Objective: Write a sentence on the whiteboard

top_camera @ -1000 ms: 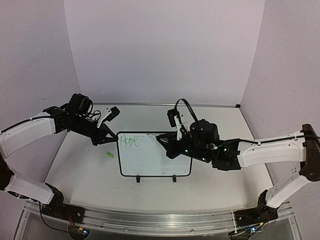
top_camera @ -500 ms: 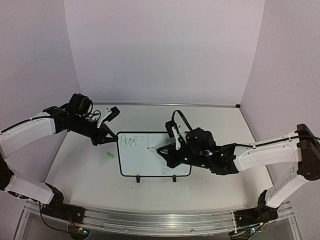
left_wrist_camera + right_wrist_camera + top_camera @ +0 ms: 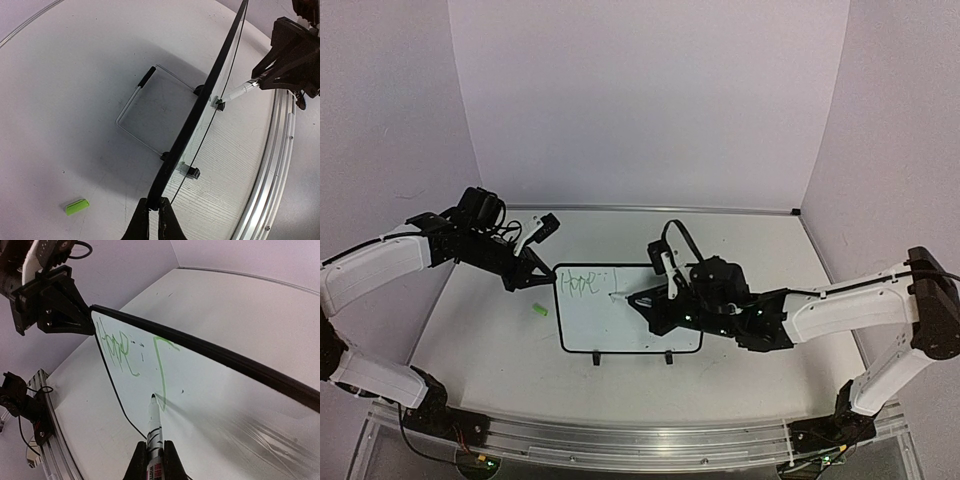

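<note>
- Whiteboard [image 3: 620, 330] stands tilted mid-table, with its feet on the near edge.
- Left gripper [image 3: 552, 274] is clenched on the board's far-left corner.
- Right gripper [image 3: 642, 300] grasps a marker [image 3: 154, 427], whose tip touches the board.
- Sentence [image 3: 116, 347] reads green "Hope" at far left, with one long stroke to its right.
- Green cap [image 3: 540, 310] lies left of the board.

The whiteboard [image 3: 595, 325], a small white rectangle with a thin black rounded-corner border, sat near the middle of the table [image 3: 480, 350] with its long edges running left to right. It appeared to be propped at a tilt rather than lying flat. Two small black feet [image 3: 595, 357] clipped its near long edge. The sentence [image 3: 578, 282] was only begun: "Hope" in thin light green at the upper left corner, then one tall hooked stroke [image 3: 162, 370] just beside it.
</note>
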Available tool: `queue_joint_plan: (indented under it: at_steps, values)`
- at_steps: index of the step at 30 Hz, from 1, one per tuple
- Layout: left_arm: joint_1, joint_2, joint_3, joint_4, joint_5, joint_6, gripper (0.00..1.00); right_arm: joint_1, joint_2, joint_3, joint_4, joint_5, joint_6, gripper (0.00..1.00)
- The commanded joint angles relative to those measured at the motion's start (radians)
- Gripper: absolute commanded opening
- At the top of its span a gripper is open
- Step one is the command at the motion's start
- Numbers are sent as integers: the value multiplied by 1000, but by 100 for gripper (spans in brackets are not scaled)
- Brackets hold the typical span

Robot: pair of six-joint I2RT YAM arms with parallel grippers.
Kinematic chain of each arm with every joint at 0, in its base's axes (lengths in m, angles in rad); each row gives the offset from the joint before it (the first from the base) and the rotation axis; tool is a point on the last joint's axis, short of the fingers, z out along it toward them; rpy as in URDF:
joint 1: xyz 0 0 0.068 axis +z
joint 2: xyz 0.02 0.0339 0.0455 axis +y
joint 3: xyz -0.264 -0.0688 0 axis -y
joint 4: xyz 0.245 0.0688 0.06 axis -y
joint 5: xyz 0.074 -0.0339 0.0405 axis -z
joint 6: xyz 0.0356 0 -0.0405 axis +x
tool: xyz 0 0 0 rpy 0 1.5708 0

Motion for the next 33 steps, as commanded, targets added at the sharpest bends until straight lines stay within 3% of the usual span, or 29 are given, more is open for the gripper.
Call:
queue_joint_plan:
  at_steps: [1, 17, 33]
  values:
    - [-9, -10, 13, -13, -47, 20, 0, -3, -67, -8, 104, -16, 7, 0]
    - [-10, -9, 13, -12, -46, 19, 0, -3, -4, 53, 1, 81, -4, 0]
    - [-10, -4, 13, -12, -45, 20, 0, -3, -86, 6, -30, 207, 1, 0]
